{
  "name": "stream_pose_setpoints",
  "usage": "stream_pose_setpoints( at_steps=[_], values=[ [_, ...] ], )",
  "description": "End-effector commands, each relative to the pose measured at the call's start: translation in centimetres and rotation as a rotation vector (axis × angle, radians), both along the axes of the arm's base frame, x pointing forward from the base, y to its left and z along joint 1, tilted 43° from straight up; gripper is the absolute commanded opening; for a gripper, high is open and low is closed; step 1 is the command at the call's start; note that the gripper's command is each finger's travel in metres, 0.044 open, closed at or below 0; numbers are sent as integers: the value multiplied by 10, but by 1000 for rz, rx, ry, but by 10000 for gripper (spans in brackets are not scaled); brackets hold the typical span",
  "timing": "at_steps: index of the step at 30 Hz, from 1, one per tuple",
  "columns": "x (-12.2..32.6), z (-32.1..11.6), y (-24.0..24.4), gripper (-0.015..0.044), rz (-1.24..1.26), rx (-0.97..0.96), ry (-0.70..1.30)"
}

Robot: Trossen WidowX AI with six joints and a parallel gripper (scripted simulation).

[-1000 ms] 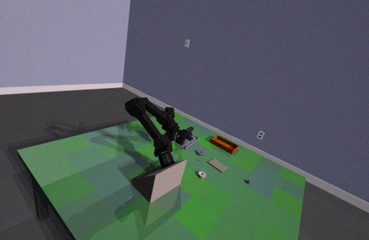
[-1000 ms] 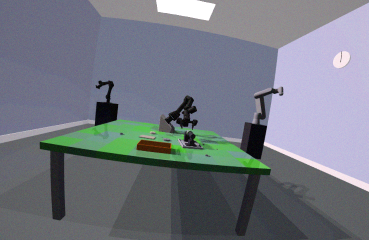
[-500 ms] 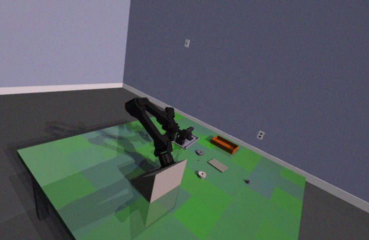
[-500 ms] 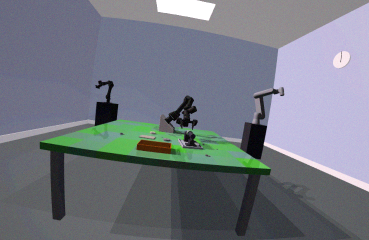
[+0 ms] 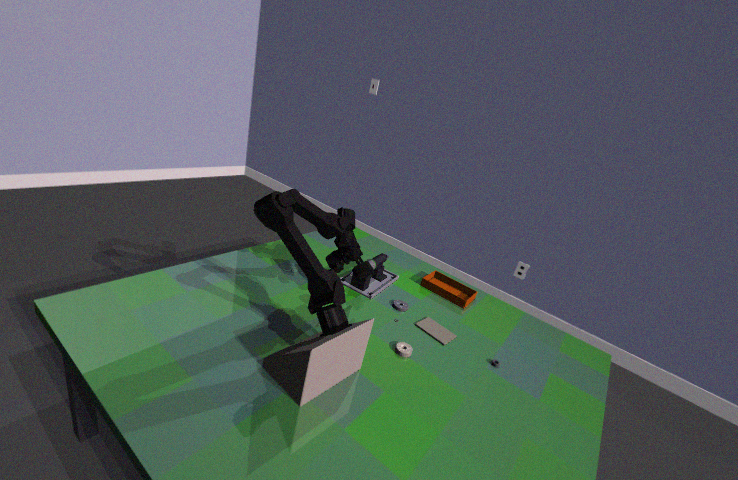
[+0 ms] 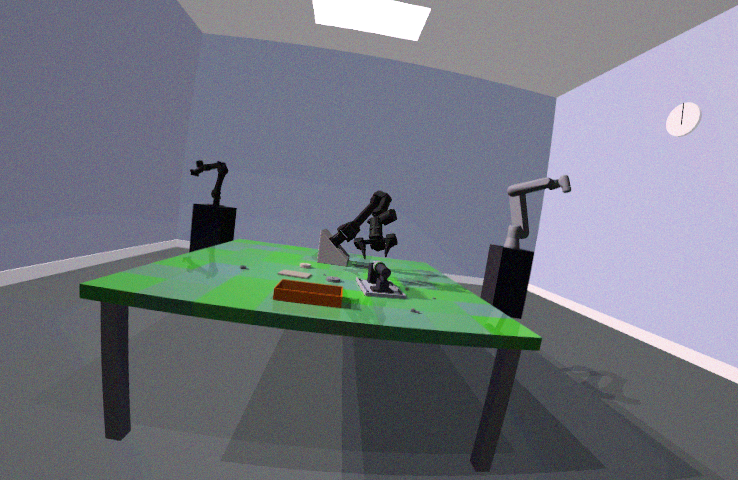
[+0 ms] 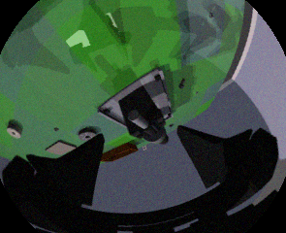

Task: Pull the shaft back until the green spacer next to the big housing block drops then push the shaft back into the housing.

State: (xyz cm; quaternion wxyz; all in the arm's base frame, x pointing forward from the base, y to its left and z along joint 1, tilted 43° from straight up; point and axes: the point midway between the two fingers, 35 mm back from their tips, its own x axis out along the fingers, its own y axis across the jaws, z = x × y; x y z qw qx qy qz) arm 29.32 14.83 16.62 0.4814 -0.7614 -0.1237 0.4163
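Note:
The dark housing block (image 6: 374, 275) (image 7: 141, 103) stands on a small grey baseplate (image 5: 376, 290) (image 6: 396, 293) (image 7: 113, 107) near the table's far edge. The shaft (image 5: 378, 263) (image 7: 154, 134) sticks out of it toward the wall. The spacers on the shaft are too small and dark to tell apart, and I see no green one. My gripper (image 5: 350, 261) (image 6: 375, 249) (image 7: 141, 133) is open and empty. It hangs just above the housing assembly, fingers pointing down, one to each side of it in the wrist view.
An orange tray (image 5: 448, 288) (image 6: 307, 293) lies beside the baseplate. A grey washer (image 5: 400, 305), a white ring (image 5: 404, 349), a flat grey plate (image 5: 435, 330) and a small dark part (image 5: 494, 362) lie loose on the green table. The arm's wedge-shaped base (image 5: 324, 365) stands mid-table.

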Motion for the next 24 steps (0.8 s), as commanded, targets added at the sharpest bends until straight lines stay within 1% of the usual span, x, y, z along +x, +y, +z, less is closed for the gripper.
stream_pose_setpoints(
  at_steps=[1, 7, 12, 20, 22, 24],
  values=[
    [14, -3, 0, 440, -239, 254, 450],
    [26, -3, -2, 440, -640, 539, 1025],
    [29, 3, -2, 440, -1016, 701, 1470],
    [30, 12, -2, 440, -1477, 822, 1871],
    [30, 14, -2, 440, -1567, 844, 1929],
    [30, 14, -3, 440, -1584, 847, 1940]
  ],
)
